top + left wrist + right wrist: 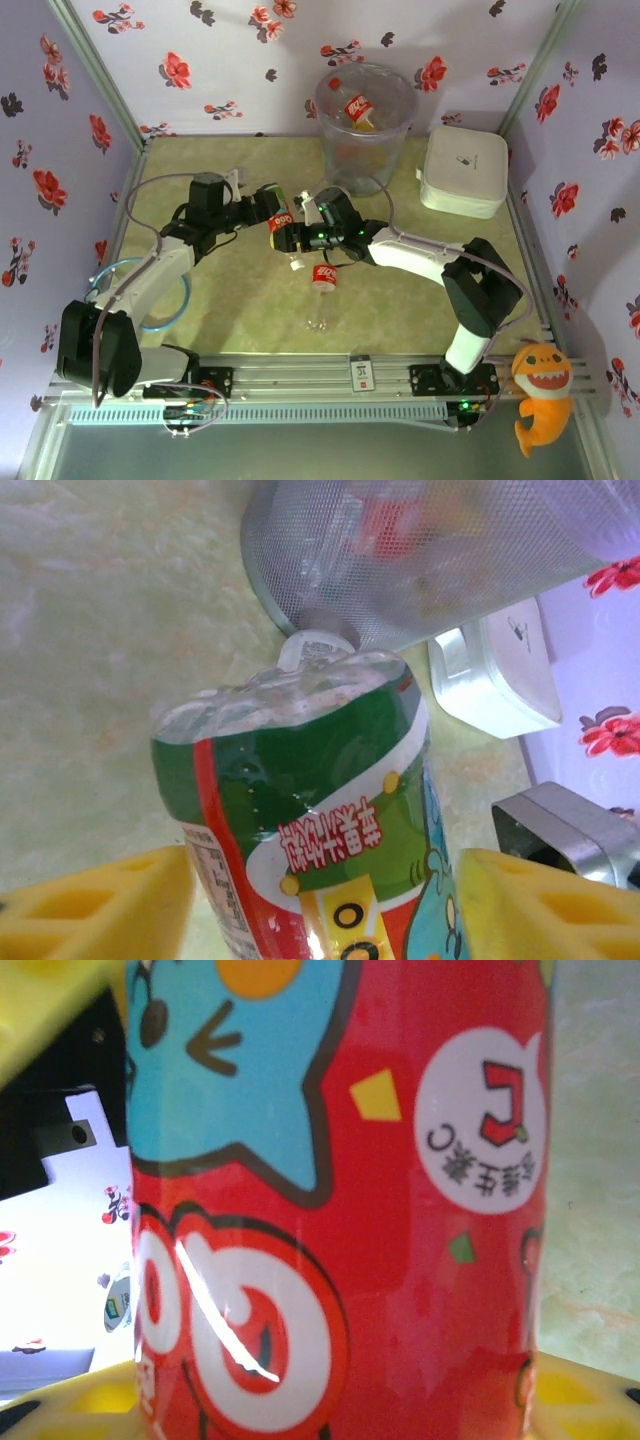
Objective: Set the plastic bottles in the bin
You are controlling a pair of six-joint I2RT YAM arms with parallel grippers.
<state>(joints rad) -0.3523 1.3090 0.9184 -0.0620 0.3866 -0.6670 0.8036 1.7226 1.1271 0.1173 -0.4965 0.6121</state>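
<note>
The left gripper [325, 905] stands open around the held bottle [310, 810], its 2 yellow fingers [100, 905] just beside the bottle's sides, with a slim gap on one side. The right gripper [335, 1405] is closed on the same bottle from the opposite side. They meet mid-table, near the bin [345, 150], which holds 1 red-labelled bottle [358, 108]. A loose bottle [323, 277] lies on the table just beside the right gripper.
</note>
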